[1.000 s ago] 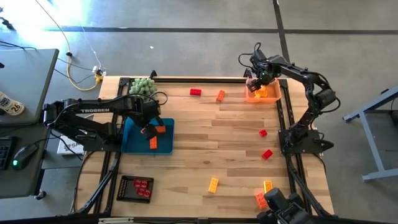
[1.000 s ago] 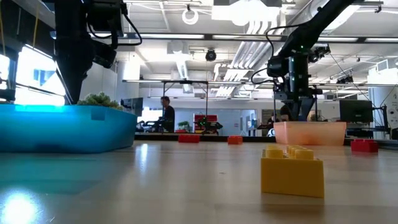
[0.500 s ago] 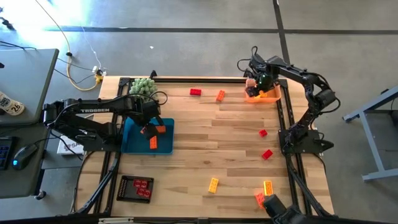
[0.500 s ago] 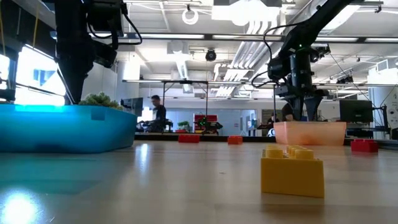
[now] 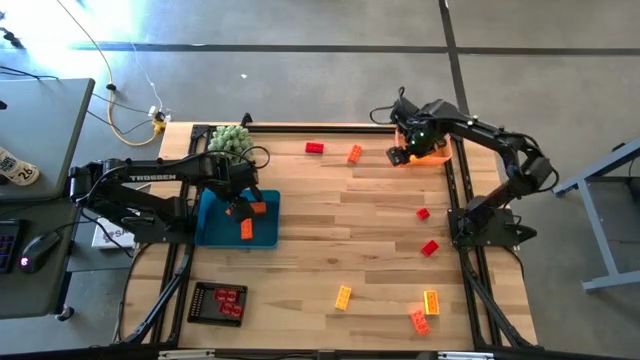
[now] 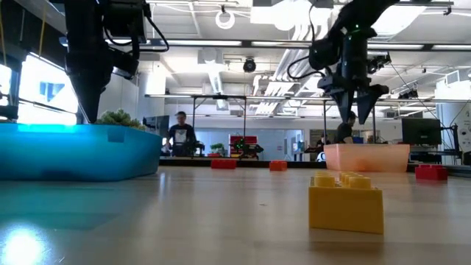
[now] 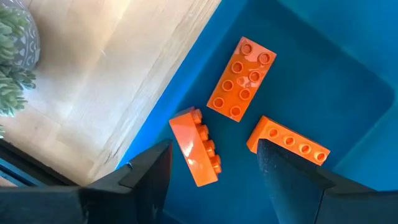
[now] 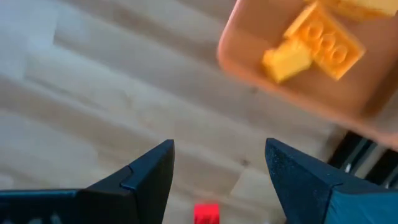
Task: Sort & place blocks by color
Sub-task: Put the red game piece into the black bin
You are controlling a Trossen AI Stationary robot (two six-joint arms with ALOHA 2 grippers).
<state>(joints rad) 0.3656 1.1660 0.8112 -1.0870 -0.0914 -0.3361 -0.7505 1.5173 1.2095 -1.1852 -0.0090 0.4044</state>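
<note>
My left gripper (image 5: 238, 205) hangs open, pointing down, over the blue tray (image 5: 215, 232). Three orange blocks (image 7: 241, 78) lie in this tray, one of them (image 7: 196, 155) below the gap between the fingers (image 7: 214, 180). My right gripper (image 5: 400, 153) stands open above the table, just in front of the orange tray (image 5: 436, 155), which holds yellow blocks (image 8: 314, 42). It holds nothing (image 8: 217, 180). Loose blocks lie on the table: red (image 5: 314, 148), orange (image 5: 354, 154), red (image 5: 423, 213), red (image 5: 430, 248), yellow (image 5: 343, 297), yellow (image 5: 431, 301) and orange (image 5: 418, 321).
A black tray (image 5: 200, 305) with red blocks sits at the near left. A fuzzy green plant (image 5: 230, 140) stands behind the blue tray. In the low view a yellow block (image 6: 346, 200) lies close to the camera. A person stands in the room behind the table.
My right gripper has left the orange tray, rising and going toward the table's near edge, and now hangs over bare wood beside the tray; its wrist has turned on the way. The blocks and the left gripper have kept still.
</note>
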